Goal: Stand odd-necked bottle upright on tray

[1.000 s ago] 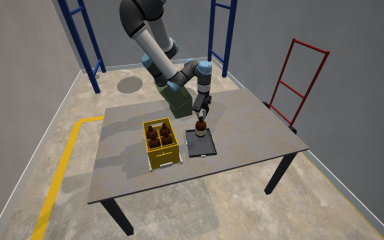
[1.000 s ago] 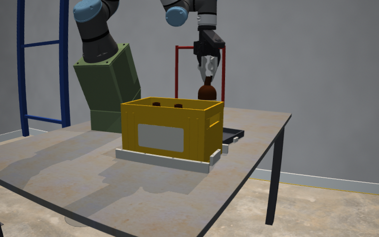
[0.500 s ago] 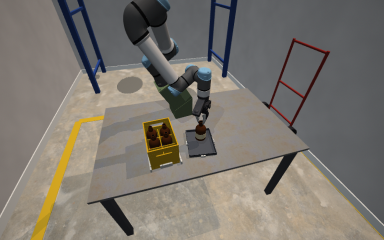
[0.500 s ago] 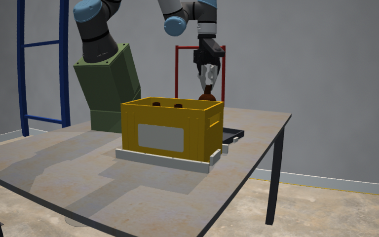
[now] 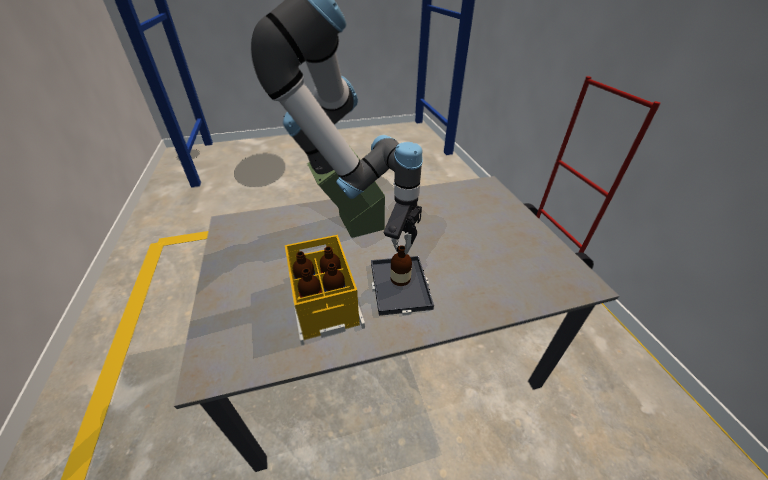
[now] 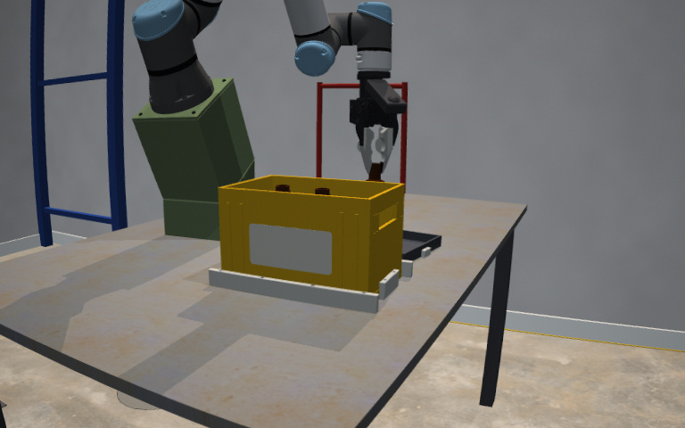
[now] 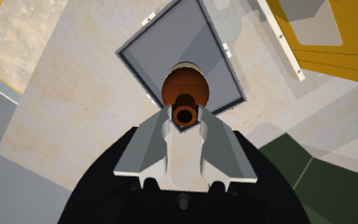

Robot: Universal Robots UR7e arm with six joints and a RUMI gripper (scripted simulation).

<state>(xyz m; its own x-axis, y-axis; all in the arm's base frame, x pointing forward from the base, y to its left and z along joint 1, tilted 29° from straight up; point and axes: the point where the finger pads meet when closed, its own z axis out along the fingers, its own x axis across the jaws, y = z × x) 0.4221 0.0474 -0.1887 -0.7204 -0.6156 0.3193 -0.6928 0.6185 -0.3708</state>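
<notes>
Brown bottle (image 5: 400, 268) (image 6: 375, 172) (image 7: 185, 89), upright, mouth up, neck gripped by the jaws (image 5: 402, 244) (image 6: 375, 168).
Yellow crate (image 5: 327, 316) (image 6: 302, 237) (image 7: 342, 56) stands beside the tray (image 5: 404, 300) (image 6: 424, 243) (image 7: 186, 42), nearer the worktop's (image 5: 487, 254) (image 6: 242, 373) (image 7: 70, 93) front-left corner.

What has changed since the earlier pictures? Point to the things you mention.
The jaws (image 5: 401, 247) (image 6: 375, 168) and the brown bottle (image 5: 400, 268) (image 6: 375, 172) (image 7: 185, 89) they grip by its neck have come down toward the tray (image 5: 404, 300) (image 6: 421, 243) (image 7: 186, 35). Nothing was newly grasped or let go. The yellow crate (image 5: 328, 316) (image 6: 292, 201) (image 7: 342, 58), its four bottles and the tray stayed put.
</notes>
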